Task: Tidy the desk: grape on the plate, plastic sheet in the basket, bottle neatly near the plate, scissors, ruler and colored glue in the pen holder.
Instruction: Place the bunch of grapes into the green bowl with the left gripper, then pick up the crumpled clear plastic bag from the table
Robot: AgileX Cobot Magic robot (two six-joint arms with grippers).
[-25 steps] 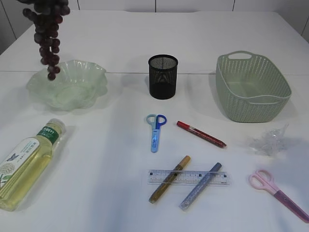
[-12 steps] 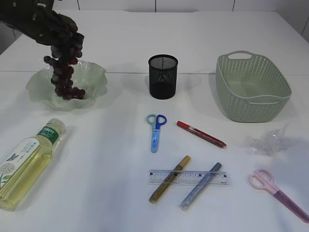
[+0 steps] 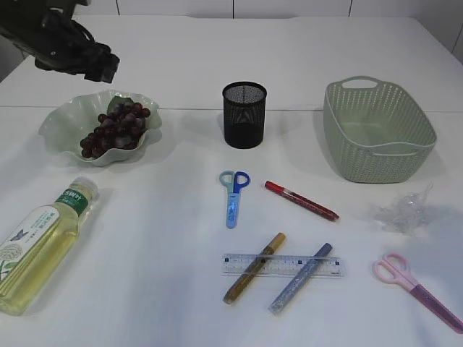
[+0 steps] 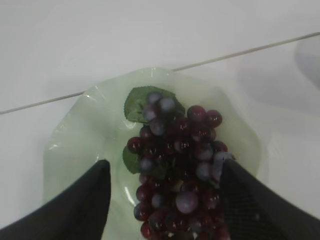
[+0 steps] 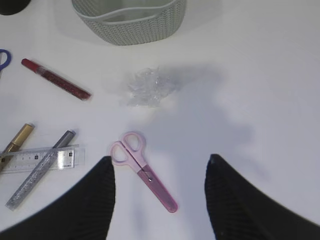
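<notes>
The grape bunch (image 3: 116, 129) lies in the green plate (image 3: 61, 124) at the far left of the counter (image 3: 166, 246), and the left claw (image 4: 165, 200) hangs just above it with its jaws spread wide and nothing between them, so the grape step looks done. The right claw (image 5: 160, 200) hovers open and empty over the pink scissors (image 5: 144, 171), the crumpled plastic sheet (image 5: 147, 87) lying just beyond near the basket (image 5: 130, 22). Next, I'd guess, comes closing on that sheet or the scissors.
</notes>
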